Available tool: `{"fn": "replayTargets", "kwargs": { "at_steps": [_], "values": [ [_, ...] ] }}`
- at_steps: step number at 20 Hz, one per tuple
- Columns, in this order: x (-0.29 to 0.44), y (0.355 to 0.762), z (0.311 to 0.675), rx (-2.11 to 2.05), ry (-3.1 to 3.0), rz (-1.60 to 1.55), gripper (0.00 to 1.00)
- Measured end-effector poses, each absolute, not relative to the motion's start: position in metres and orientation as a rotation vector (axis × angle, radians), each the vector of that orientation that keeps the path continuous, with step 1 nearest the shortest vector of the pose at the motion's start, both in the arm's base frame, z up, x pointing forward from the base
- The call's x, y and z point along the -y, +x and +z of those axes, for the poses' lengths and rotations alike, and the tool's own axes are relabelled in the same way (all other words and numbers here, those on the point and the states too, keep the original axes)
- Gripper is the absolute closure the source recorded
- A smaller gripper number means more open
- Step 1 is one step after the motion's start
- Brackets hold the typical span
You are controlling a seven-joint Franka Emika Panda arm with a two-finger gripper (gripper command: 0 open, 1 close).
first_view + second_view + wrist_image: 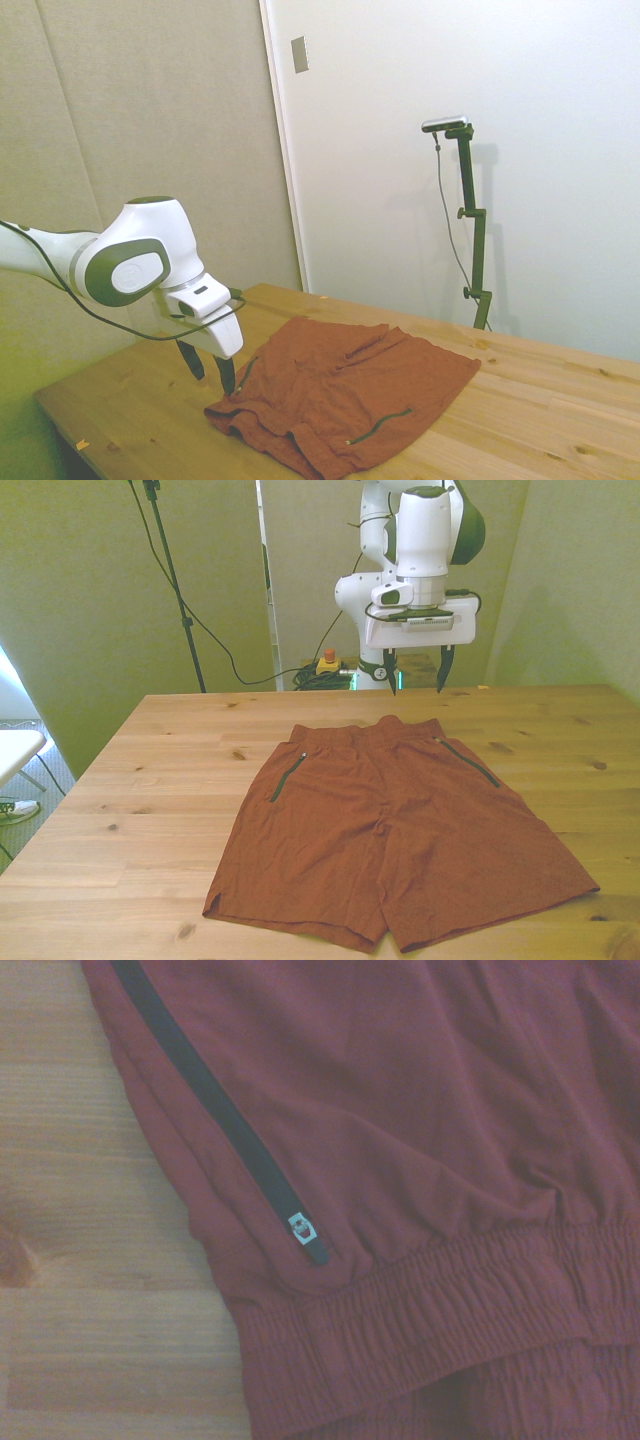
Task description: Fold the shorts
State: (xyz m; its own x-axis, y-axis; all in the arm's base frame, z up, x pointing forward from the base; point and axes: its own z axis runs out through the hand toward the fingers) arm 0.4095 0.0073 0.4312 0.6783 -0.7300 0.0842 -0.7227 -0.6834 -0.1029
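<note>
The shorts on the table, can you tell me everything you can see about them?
The shorts are rust-red soft cloth, lying spread flat on the wooden table, both legs pointing away from the robot. They have a gathered elastic waistband and two dark zippered pockets, one on each side. The cloth is slightly wrinkled. Only the table touches them; the open tool hangs above the waistband.

No text, number or brand name is legible anywhere; the small silvery piece is a metal zipper slider, set at the end of the dark pocket zipper point(215, 1110) on the shorts point(420, 1140), just beside the elastic waistband point(470, 1300)
</note>
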Motion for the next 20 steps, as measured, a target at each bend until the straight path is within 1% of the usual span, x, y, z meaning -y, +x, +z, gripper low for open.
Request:
{"fn": "replayTargets", "kwargs": {
  "at_steps": [4,8,13,20],
  "values": [
    [-0.014,0.415,0.428,-1.192,-2.882,-0.237,0.0],
    [-0.046,0.42,0.412,-1.12,-3.039,-0.394,0.0],
    [-0.089,0.404,0.385,-0.985,-3.188,-0.511,0.0],
    [-0.119,0.395,0.366,-0.85,-3.293,-0.638,0.0]
  ]
}}
